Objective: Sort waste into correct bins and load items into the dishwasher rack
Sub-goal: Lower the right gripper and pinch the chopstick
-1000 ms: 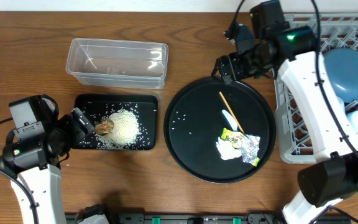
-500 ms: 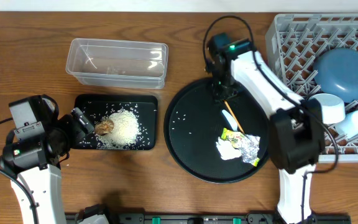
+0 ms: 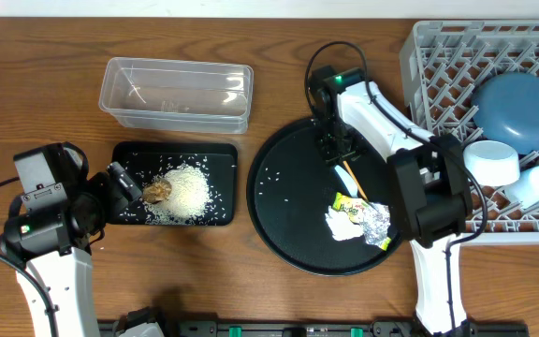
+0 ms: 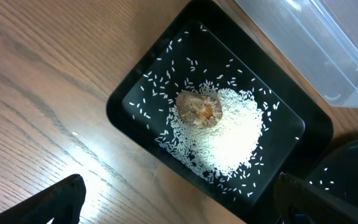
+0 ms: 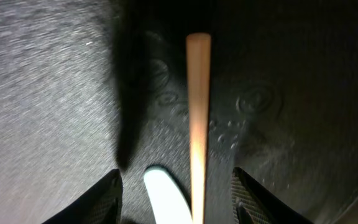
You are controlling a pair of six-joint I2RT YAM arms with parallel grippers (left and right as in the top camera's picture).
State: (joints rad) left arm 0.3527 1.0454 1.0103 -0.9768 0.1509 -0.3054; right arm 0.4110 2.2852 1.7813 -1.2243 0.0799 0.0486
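**Waste sorting: right jaws over the stick, left jaws over the rice**

*Overhead.* A clear tub (image 3: 176, 89) stands on the desk (image 3: 26, 84), just behind a black tray (image 3: 129, 154) that holds a heap of rice (image 3: 190, 192) with a brown lump (image 3: 158, 192) at its left edge. To the right lies a round tray (image 3: 288, 215) dotted with a few grains. It carries the stick (image 3: 354, 182) and, nearer the front, a wrapper (image 3: 349, 204), foil (image 3: 378, 225) and tissue (image 3: 342, 225) in one cluster. The rack (image 3: 438, 56) fills the right corner and holds the plate (image 3: 522, 108), a white cup (image 3: 491, 161) and another white item (image 3: 536, 183). The right arm (image 3: 372, 94) reaches down onto the stick's far end. The left arm (image 3: 50, 215) sits beside the black tray's left end.

*Left wrist.* The left jaws stand wide apart and hold nothing. One finger (image 4: 48, 202) is over bare desk, the other (image 4: 316, 199) over the black tray's far end. The rice and lump lie between and beyond them, and the tub edge shows at top right.

*Right wrist.* The right jaws are apart and straddle the stick. A gap shows on each side, between the stick and each finger (image 5: 101, 199). The spoon (image 5: 166, 193) lies just beside the stick, also inside the jaws.
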